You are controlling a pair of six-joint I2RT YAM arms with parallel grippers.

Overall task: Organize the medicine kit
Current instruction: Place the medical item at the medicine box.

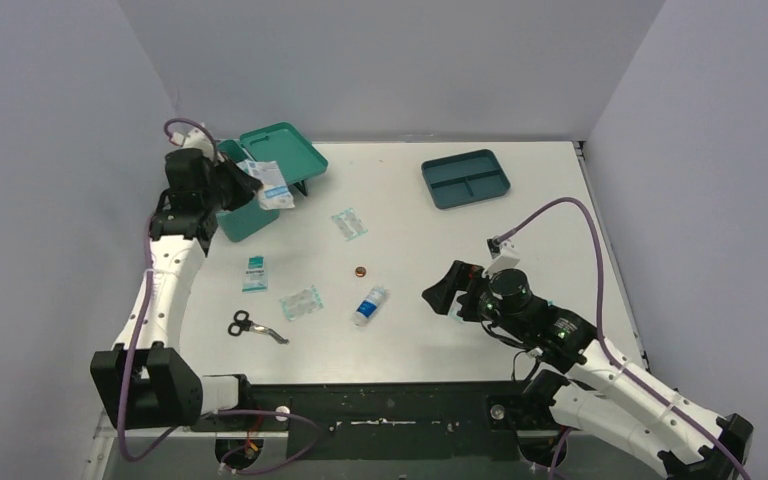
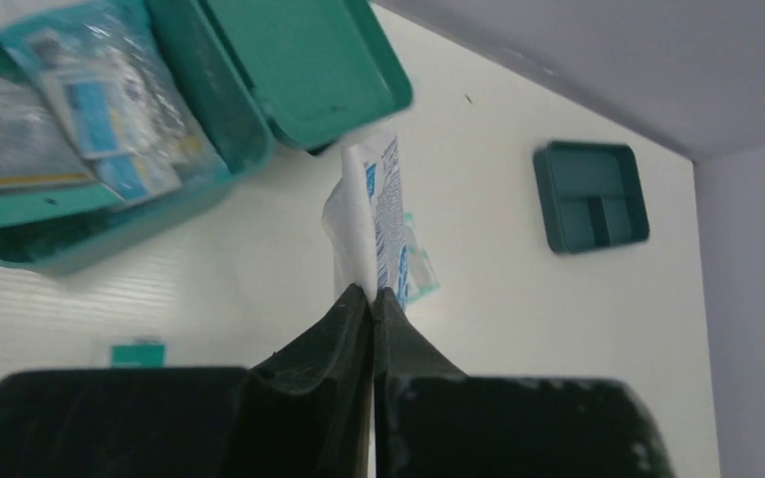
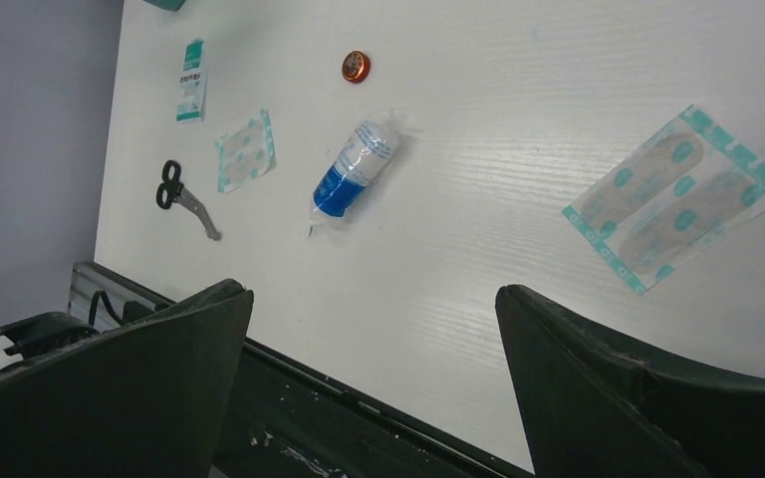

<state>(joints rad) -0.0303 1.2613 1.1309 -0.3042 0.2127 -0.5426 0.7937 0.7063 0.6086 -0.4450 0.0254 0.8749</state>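
The medicine kit (image 1: pixel 249 219) stands open at the back left, its lid (image 1: pixel 285 150) lying back behind it. In the left wrist view the kit (image 2: pixel 80 239) holds several packets and its lid (image 2: pixel 309 60) shows beside it. My left gripper (image 1: pixel 251 183) is shut on a white and blue packet (image 1: pixel 274 186), held on edge just right of the kit's rim (image 2: pixel 374 214), with the gripper (image 2: pixel 373 292) to the left of it. My right gripper (image 1: pixel 442 294) is open and empty above the table at the front right (image 3: pixel 374 299).
On the table lie a plaster pack (image 1: pixel 349 224), an orange disc (image 1: pixel 359 271), a blue-and-clear bottle (image 1: pixel 369 305), a second plaster pack (image 1: pixel 301 302), black-handled scissors (image 1: pixel 255 326) and a small teal-white packet (image 1: pixel 254 273). A dark divided tray (image 1: pixel 466 178) sits at the back right.
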